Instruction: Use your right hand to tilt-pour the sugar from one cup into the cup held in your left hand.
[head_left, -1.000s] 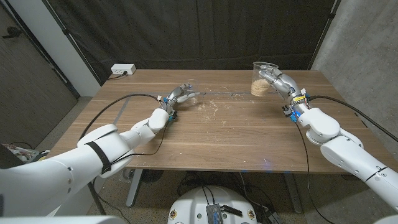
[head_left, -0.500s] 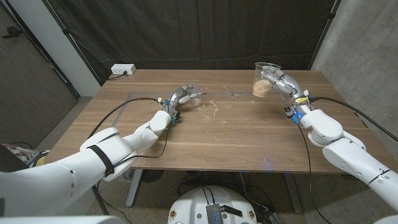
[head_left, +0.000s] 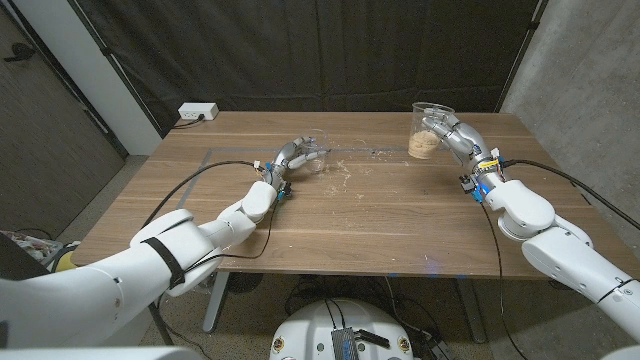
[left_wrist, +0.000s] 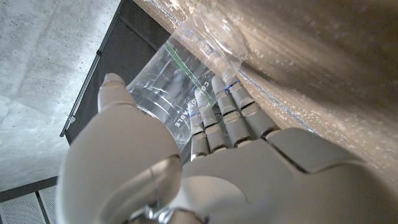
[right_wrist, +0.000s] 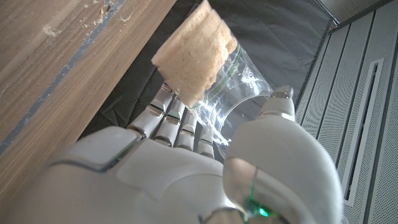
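The right hand (head_left: 452, 133) grasps a clear plastic cup (head_left: 429, 128) at the far right of the wooden worktop (head_left: 370, 215). In the head view the cup stands roughly upright, its open rim on top, with pale brown sugar (head_left: 421, 144) filling its lower part. The right wrist view shows the fingers (right_wrist: 166, 121) wrapped around one side of that cup (right_wrist: 231, 87) and the thumb (right_wrist: 278, 106) on the other, the sugar (right_wrist: 193, 53) packed into its base.

The left hand (head_left: 290, 156) is well apart from it, toward the far left-centre of the worktop, and holds a second clear cup (head_left: 314, 156). In the head view this cup looks roughly upright, its mouth facing up, close to the wood. In the left wrist view the fingers (left_wrist: 227, 112) and the thumb (left_wrist: 115, 90) close around the transparent wall of the cup (left_wrist: 180, 81), which bears a thin green line and printed lettering; no sugar is visible in it there.

A scatter of pale grains (head_left: 345, 172) lies on the worktop just right of the left hand's cup, between the two hands. A black cable (head_left: 205, 163) runs along the left arm over the wood. At the far left corner sits a white power strip (head_left: 197, 112), in front of a dark curtain (head_left: 330, 50).
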